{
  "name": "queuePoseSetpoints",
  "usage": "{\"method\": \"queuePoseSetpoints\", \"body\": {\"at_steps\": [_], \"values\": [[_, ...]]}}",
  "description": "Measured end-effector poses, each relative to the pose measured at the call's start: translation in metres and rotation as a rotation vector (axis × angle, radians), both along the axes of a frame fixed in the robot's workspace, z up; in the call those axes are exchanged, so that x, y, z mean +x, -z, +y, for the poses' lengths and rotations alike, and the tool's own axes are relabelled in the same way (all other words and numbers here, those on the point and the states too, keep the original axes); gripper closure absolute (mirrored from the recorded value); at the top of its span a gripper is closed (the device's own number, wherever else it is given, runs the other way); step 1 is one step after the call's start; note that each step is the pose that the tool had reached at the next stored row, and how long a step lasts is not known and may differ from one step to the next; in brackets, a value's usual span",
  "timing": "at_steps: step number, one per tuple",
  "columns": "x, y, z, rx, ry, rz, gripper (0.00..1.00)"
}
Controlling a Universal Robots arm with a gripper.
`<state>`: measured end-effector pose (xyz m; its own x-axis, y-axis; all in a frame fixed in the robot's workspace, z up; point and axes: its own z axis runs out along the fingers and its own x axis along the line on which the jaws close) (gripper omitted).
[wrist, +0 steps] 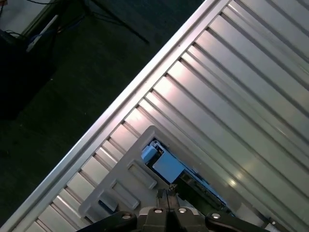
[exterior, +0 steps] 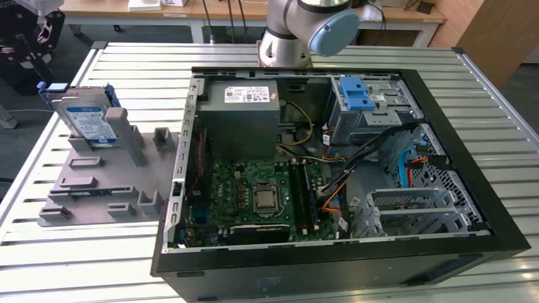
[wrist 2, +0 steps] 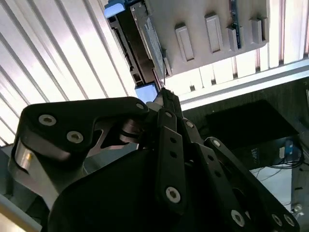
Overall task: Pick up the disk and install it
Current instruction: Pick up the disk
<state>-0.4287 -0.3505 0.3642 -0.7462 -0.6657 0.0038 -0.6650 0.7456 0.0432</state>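
Disk (exterior: 88,123): silver metal, blue plastic bracket (exterior: 57,88). Holder (exterior: 94,184): matt grey plastic.

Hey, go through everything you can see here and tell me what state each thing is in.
disk: standing on edge in the grey holder, not gripped.
gripper: shut, empty, pointed toward the disk, apart from it.
computer case: lying on its side, open, side panel off.
drive bay: inside the case, blue latch on top.
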Motion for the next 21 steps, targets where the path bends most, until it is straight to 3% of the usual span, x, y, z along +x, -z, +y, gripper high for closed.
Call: {"method": "queuePoseSetpoints", "body": {"at_steps": [5, 8, 21], "values": [[0.0, 0.0009, -0.0001, 0.001, -0.091, 0.0, 0.89], [0.0, 0.001, -0.0001, 0.0011, -0.122, -0.0002, 0.89], [0.0, 0.001, -0.0001, 0.0009, -0.126, 0.0, 0.89]]}}
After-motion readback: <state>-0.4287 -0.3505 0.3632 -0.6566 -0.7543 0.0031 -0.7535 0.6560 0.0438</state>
